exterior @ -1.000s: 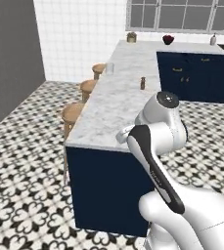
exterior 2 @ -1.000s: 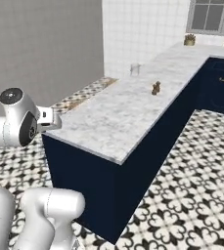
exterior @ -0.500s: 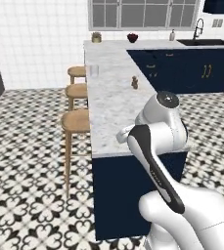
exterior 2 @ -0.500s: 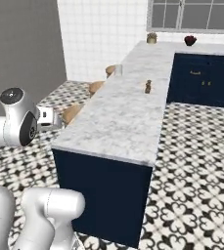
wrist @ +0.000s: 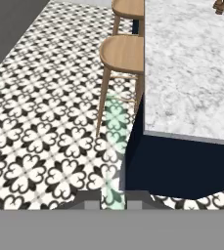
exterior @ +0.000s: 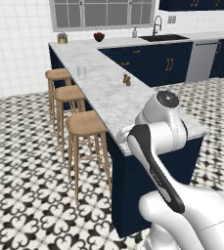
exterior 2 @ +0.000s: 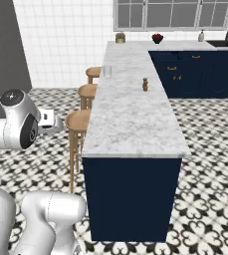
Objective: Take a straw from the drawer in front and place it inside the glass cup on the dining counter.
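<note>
Left base view: the cup (exterior: 81,72) stands far along the counter (exterior: 114,100), beside the row of stools (exterior: 85,123).

Right base view: cup (exterior 2: 107,71) near the counter's left edge.

Hand view: the tool (wrist: 113,201) holds nothing.

Patterned black-and-white floor (exterior: 25,146), three wooden stools (exterior: 86,124), white tiled wall (exterior 2: 65,35).

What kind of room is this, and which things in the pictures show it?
It looks like a home kitchen with a dining bar. A long marble counter has wooden stools along one side, and a sink with a tap sits under the window among navy cabinets.
</note>
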You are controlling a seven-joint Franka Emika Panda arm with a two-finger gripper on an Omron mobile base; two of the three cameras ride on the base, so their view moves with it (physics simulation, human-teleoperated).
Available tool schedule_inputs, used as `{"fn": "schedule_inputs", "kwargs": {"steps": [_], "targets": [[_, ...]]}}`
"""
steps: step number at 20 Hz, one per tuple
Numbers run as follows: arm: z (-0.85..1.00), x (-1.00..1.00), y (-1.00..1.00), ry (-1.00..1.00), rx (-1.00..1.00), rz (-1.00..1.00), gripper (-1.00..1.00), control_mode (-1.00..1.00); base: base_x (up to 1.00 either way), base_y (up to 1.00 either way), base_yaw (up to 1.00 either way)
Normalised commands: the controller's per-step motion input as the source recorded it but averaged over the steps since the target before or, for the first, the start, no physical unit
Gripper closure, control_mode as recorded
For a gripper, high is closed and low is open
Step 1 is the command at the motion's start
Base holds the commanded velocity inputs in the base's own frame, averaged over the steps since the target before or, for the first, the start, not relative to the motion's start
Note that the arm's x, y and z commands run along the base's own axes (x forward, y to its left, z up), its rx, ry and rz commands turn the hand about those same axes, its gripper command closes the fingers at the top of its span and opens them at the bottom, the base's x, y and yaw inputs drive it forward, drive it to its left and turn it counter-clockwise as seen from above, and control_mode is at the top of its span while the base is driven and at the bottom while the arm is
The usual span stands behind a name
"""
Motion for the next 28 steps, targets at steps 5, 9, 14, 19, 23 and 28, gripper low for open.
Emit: {"fn": "schedule_inputs", "kwargs": {"steps": [5,9,14,19,23,28], "targets": [[0.0,0.0,0.0,0.0,0.0,0.0,1.0,1.0,0.09,1.0,-0.45],[0.0,0.0,0.0,0.0,0.0,0.0,1.0,1.0,0.21,1.0,-0.46],[0.0,0.0,0.0,0.0,0.0,0.0,1.0,1.0,0.33,1.0,-0.46],[0.0,0.0,0.0,0.0,0.0,0.0,1.0,1.0,0.41,1.0,-0.46],[0.0,0.0,0.0,0.0,0.0,0.0,1.0,1.0,0.39,1.0,-0.47],[0.0,0.0,0.0,0.0,0.0,0.0,1.0,1.0,0.28,1.0,-0.46]]}}
